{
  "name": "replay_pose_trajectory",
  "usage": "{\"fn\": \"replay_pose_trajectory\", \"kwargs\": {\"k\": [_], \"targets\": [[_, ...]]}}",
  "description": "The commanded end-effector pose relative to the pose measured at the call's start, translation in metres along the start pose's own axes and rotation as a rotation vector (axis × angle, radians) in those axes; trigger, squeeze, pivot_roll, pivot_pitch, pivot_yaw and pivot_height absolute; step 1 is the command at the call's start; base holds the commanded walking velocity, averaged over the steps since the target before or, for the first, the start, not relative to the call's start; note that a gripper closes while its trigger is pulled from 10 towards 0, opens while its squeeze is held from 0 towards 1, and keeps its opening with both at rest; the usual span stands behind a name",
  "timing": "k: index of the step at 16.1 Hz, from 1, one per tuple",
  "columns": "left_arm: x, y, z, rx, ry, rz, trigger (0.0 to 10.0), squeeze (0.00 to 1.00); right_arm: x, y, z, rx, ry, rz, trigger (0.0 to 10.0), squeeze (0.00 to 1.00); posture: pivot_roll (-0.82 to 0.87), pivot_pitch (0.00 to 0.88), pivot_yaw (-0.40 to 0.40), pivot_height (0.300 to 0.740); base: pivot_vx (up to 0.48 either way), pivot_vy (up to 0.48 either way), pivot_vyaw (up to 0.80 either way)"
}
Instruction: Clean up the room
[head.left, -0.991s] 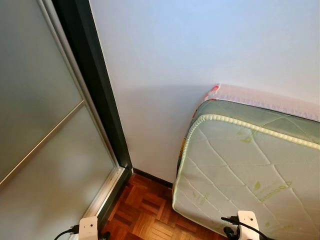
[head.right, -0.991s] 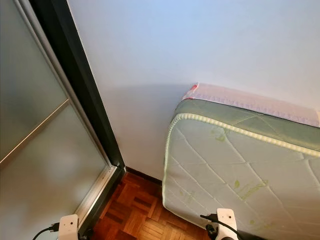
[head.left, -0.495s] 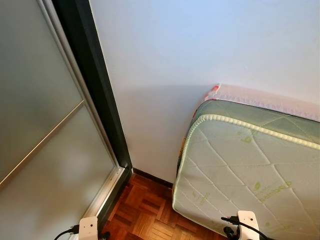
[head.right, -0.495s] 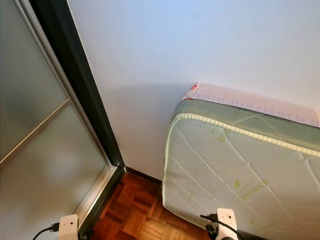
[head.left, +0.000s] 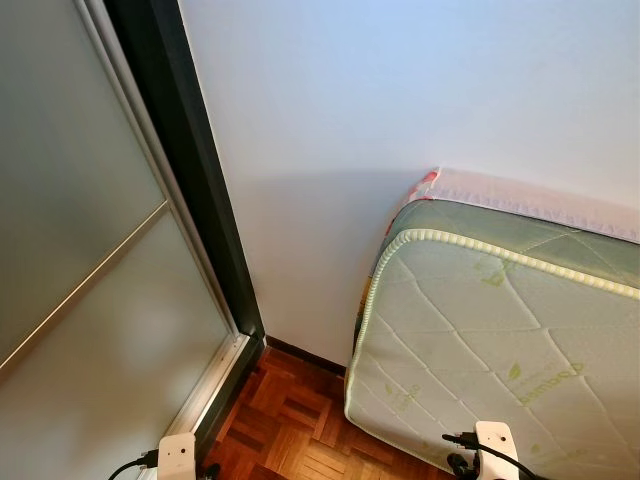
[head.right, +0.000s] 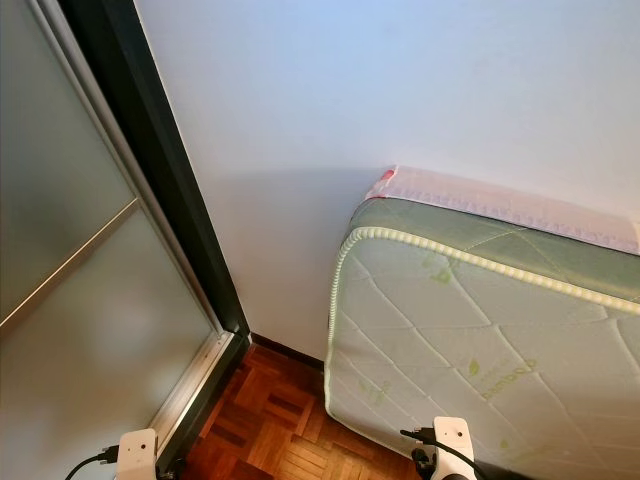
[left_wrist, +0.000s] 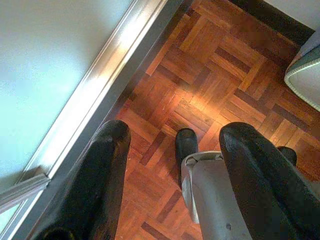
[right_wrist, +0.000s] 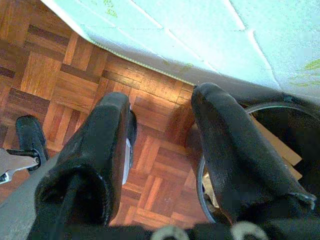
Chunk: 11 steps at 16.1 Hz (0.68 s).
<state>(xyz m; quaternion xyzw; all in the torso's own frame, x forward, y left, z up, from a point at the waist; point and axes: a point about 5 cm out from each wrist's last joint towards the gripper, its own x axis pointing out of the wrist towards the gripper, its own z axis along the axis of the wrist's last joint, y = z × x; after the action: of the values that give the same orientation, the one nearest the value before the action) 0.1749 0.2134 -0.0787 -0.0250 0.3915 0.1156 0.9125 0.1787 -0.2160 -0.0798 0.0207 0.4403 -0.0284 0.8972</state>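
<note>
A corner of a room, seen from the robot's head looking down. A white wall (head.left: 400, 90) takes up the upper middle. At nine o'clock stands a frosted sliding door (head.left: 80, 260) in a dark frame (head.left: 190, 170). At four o'clock a green and white quilted mattress (head.left: 490, 350) stands on its edge, leaning toward the wall, with a pink patterned sheet (head.left: 520, 195) just behind its top. Wooden parquet floor (head.left: 290, 425) shows at six o'clock.

Both arms hang low, pointing at the floor. The left gripper (left_wrist: 172, 165) has its two black fingers spread apart with nothing between them, above the parquet beside the door track (left_wrist: 95, 100). The right gripper (right_wrist: 162, 145) is likewise spread and empty, near the mattress's lower edge.

The mattress looks bulky, heavy and somewhat floppy, with soft fabric that offers friction. Its corded edge seam is probably the best place to take hold, likely with both grippers.
</note>
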Motion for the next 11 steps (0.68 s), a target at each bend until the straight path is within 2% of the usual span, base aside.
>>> {"fn": "replay_pose_trajectory", "kwargs": {"k": [1, 2, 3, 5, 8, 11], "targets": [[-0.007, -0.0483, -0.0257, 0.078, 0.133, -0.129, 10.0, 0.0, 0.0112, 0.0195, 0.0452, 0.144, -0.059, 0.047, 10.0, 0.0, -0.13, 0.0, -0.019, 0.74, 0.0, 0.0, 0.0], [-0.0074, -0.0484, -0.027, 0.087, 0.14, -0.136, 10.0, 0.0, 0.0097, 0.0141, 0.0394, 0.146, -0.054, 0.037, 10.0, 0.0, -0.12, 0.0, -0.021, 0.74, 0.0, 0.0, 0.0], [-0.0079, -0.0485, -0.028, 0.055, 0.14, -0.13, 10.0, 0.0, 0.0091, 0.0115, 0.0373, 0.15, -0.055, 0.031, 10.0, 0.0, -0.12, 0.0, -0.02, 0.74, 0.0, 0.0, 0.0], [-0.0074, -0.0481, -0.0259, 0.03, 0.126, -0.124, 10.0, 0.0, 0.0093, 0.0118, 0.0394, 0.152, -0.065, 0.024, 10.0, 0.0, -0.13, 0.0, -0.016, 0.74, 0.0, 0.0, 0.0], [-0.0071, -0.0464, -0.026, 0.046, 0.131, -0.119, 10.0, 0.0, 0.0096, 0.0129, 0.0372, 0.156, -0.041, 0.02, 10.0, 0.0, -0.11, 0.0, -0.013, 0.74, 0.0, 0.0, 0.0], [-0.007, -0.0476, -0.0252, 0.046, 0.128, -0.126, 10.0, 0.0, 0.0097, 0.0119, 0.0378, 0.144, -0.034, 0.019, 10.0, 0.0, -0.1, 0.0, -0.022, 0.74, 0.0, 0.0, -0.67]]}}
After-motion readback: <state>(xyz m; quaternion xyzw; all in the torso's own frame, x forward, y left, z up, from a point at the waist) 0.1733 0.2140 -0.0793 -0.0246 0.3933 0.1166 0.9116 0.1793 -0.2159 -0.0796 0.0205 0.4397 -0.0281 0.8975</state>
